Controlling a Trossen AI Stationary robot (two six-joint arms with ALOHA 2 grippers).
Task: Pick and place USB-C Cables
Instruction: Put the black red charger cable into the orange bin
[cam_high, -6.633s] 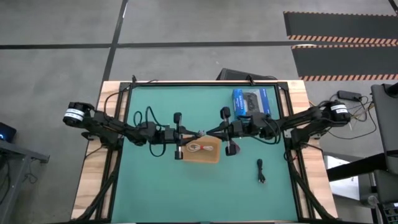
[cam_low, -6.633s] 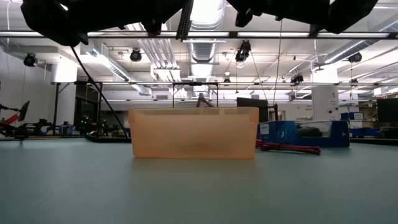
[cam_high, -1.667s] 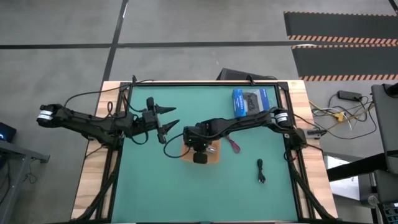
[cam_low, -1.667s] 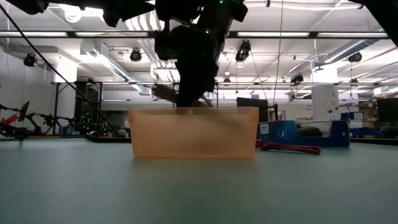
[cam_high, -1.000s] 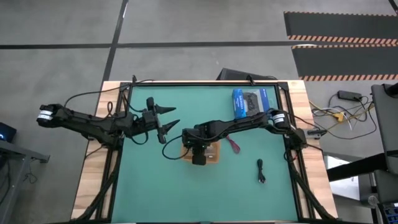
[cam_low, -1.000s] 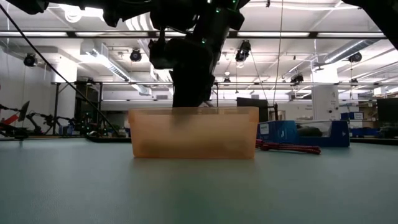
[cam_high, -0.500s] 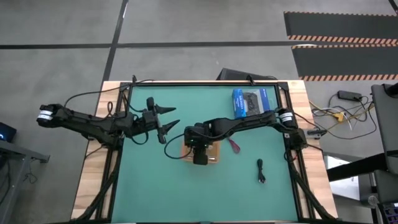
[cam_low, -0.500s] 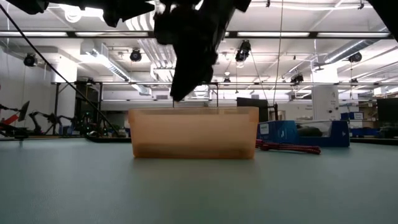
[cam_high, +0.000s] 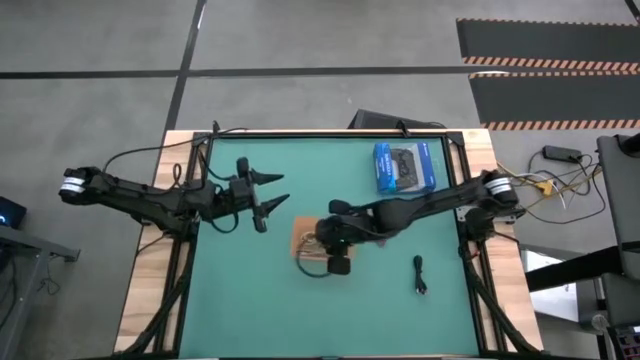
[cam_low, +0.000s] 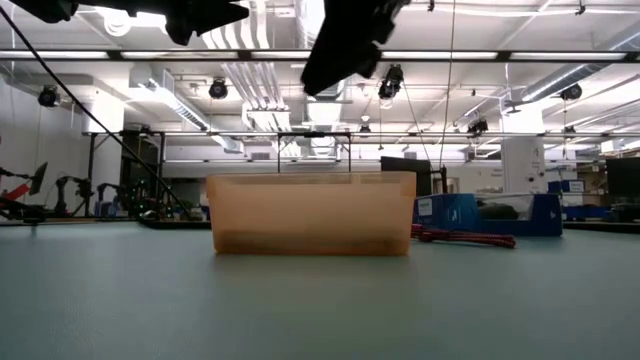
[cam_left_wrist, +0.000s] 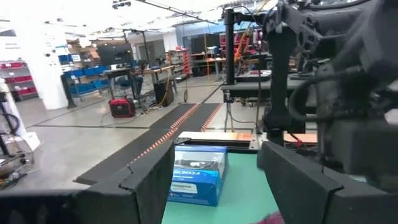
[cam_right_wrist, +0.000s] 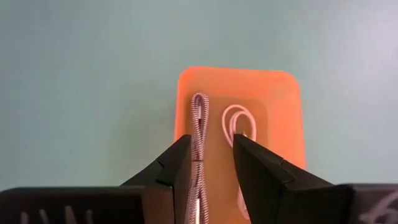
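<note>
Green table (cam_high: 250, 290). Left tool (cam_high: 268, 196) hangs over left part, fingers spread, empty. Right tool (cam_right_wrist: 210, 163) above orange tray (cam_right_wrist: 283, 106), fingers slightly apart, empty. Blue box (cam_high: 404, 165) at far right. In tray: silver-grey cable (cam_right_wrist: 198, 121) beside white cable (cam_right_wrist: 239, 122). Magenta cable (cam_low: 465, 238) on table just right of tray. Black cable (cam_high: 419, 274) on table, farther right.

Light comes even from overhead, so my table (cam_high: 250, 290) shows flat and bright with only soft shadows. In the low view, ceiling lamps (cam_low: 218, 90) glare behind, leaving my arms as black silhouettes, and the near mat is blurred. My 2 left fingers (cam_left_wrist: 149, 180) loom soft and dark. The tray (cam_right_wrist: 239, 112) below my right wrist is crisp.
</note>
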